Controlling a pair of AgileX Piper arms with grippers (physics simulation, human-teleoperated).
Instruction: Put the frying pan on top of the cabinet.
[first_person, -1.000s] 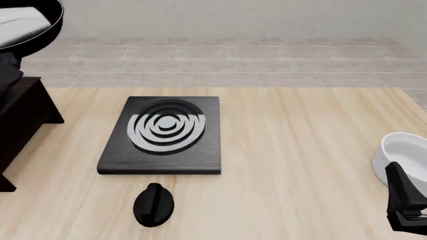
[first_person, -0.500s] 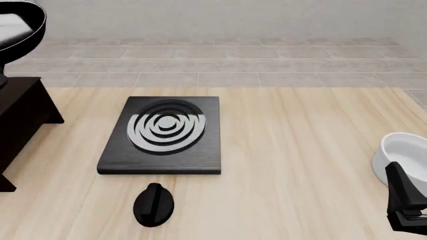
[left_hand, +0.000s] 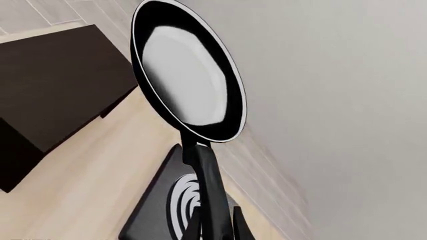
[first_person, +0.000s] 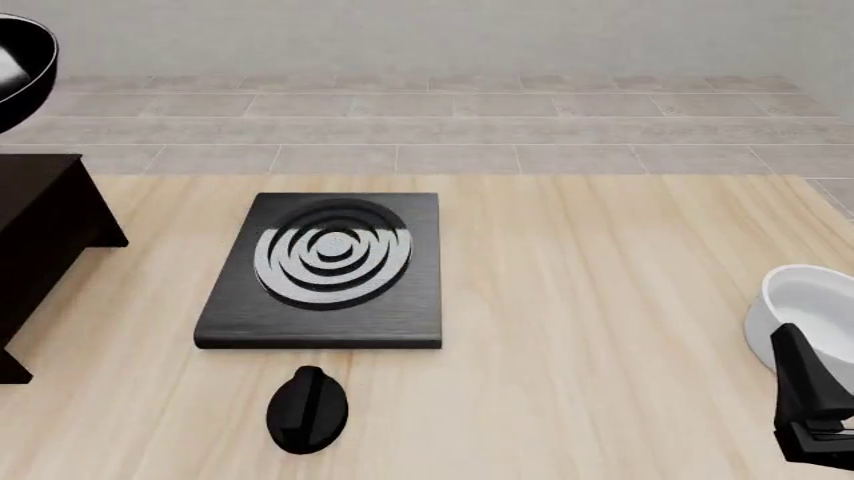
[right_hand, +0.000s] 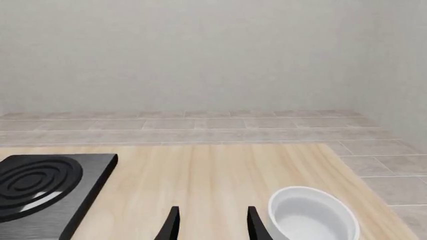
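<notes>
The frying pan (left_hand: 190, 75), black with a glossy pale inside, is held up in the air by its long handle (left_hand: 210, 190). My left gripper (left_hand: 215, 231) is shut on that handle. In the front view only the pan's rim (first_person: 24, 60) shows, at the far left edge high above the dark cabinet (first_person: 40, 230); the left gripper is out of that view. The left wrist view shows the cabinet's flat top (left_hand: 53, 95) bare below and beside the pan. My right gripper (right_hand: 213, 227) is open and holds nothing, low at the front right (first_person: 814, 405).
A flat black stove plate (first_person: 327, 265) with silver rings lies mid-table, with a black knob (first_person: 307, 408) in front of it. A white bowl (first_person: 807, 305) stands at the right edge beside my right gripper. A tiled floor and a pale wall lie beyond.
The pan has moved left and is now nearly out of the front view, over the cabinet side. The left arm's dark bulk has left that view. The right arm has not moved.
</notes>
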